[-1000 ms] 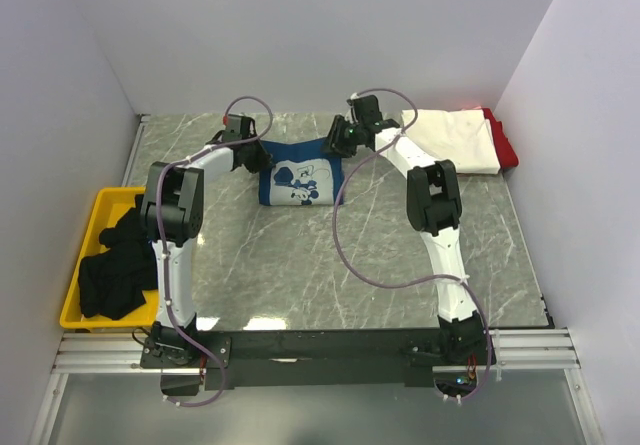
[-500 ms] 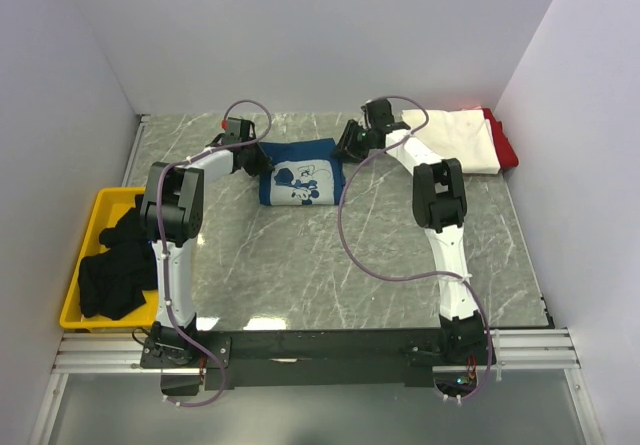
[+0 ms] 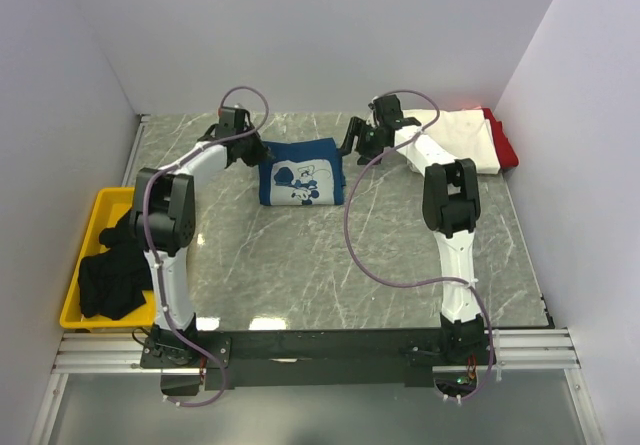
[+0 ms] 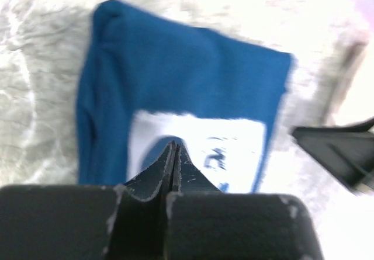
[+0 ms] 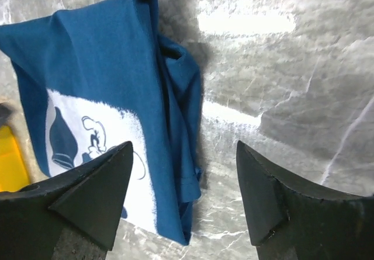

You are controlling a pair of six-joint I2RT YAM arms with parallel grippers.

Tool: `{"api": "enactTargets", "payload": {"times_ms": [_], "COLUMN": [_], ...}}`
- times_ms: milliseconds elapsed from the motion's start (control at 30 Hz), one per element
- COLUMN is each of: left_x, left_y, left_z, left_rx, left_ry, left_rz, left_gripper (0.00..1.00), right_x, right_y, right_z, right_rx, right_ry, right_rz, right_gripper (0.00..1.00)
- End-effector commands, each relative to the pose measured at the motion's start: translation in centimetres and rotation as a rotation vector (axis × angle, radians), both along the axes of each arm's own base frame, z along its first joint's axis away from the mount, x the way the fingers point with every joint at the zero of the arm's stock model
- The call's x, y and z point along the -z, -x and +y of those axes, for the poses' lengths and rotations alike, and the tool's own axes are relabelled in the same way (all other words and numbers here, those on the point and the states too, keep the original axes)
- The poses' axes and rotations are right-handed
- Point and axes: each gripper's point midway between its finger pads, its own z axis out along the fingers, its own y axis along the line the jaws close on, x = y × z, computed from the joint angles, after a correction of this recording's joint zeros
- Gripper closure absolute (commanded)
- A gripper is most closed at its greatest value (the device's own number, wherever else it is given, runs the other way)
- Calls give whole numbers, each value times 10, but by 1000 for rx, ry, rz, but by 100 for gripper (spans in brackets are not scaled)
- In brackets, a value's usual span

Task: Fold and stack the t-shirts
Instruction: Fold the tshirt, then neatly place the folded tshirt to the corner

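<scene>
The top camera sits high above and behind the arms, facing forward and down, far enough to take in the whole table (image 3: pixel 300 265), the yellow tray (image 3: pixel 72 265) at its left and the walls (image 3: pixel 300 35); the left wrist camera hangs close over the blue t-shirt (image 4: pixel 187 79), looking past the left gripper (image 4: pixel 173 147) at the bottom edge, its picture blurred; the right wrist camera looks steeply down between the fingers of the right gripper (image 5: pixel 182 149) at the shirt's edge and bare table; all three views share that shirt.
</scene>
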Motion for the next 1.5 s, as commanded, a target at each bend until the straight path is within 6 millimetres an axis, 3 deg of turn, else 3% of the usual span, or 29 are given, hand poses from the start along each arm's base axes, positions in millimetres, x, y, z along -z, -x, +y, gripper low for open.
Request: {"api": "enactTargets", "payload": {"times_ms": [0,233,467,533,633,733,867,900,933,1000,1267,1467], "left_x": [-73,-114,-127,-131,-152,-153,-167,-167,-174,-169,-175,-171], "left_y": [3,36,81,92,115,132,156,160,165,175,203,211], "left_z": [-12,-28,-32,-32,-25,-16,0,2,5,10,24,31], "left_rx": [48,77,94,103,103,97,77,76,76,80,80,89], "left_ry": [52,94,104,108,99,71,32,23,19,0,-35,-71], "left_rz": [-129,-178,-195,-202,-245,-243,-275,-278,-297,-283,-310,-312], "left_gripper": [98,98,98,99,99,98,96,96,96,98,100,100], "right_x": [-15,-1,14,19,25,29,33,34,34,32,13,-23], "right_y": [2,9,22,23,27,30,32,31,30,24,11,-4], "right_z": [-9,13,44,44,47,53,57,55,53,42,-18,-46], "right_rx": [-15,-55,-90,-71,-56,-53,-50,-40,-38,-20,2,-42], "right_ry": [50,74,116,142,136,143,174,184,198,252,552,611], "right_rz": [-40,-25,7,19,40,51,49,49,49,26,-55,-143], "right_gripper": [22,21,22,23,27,35,57,72,82,100,100,100]}}
